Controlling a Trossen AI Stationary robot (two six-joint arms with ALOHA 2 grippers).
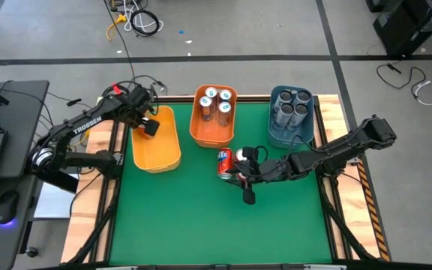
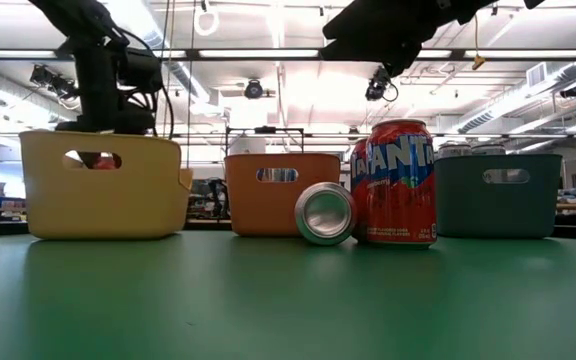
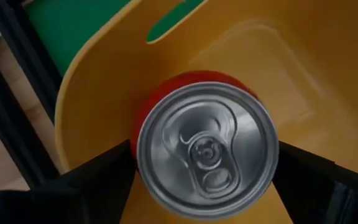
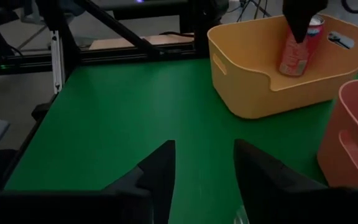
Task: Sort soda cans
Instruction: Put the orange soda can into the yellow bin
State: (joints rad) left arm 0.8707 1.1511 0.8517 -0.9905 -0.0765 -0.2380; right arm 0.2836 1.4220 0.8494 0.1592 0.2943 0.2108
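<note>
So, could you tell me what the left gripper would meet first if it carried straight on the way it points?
The left gripper points down at the red can between its fingers, inside the yellow bin.

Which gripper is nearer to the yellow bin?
Left. The left gripper is inside the yellow bin, at a red can. The right gripper hovers beyond the orange bin.

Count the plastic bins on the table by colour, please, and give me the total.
Yellow bin: 1
Orange bin: 1
Blue bin: 1
Total: 3
</note>
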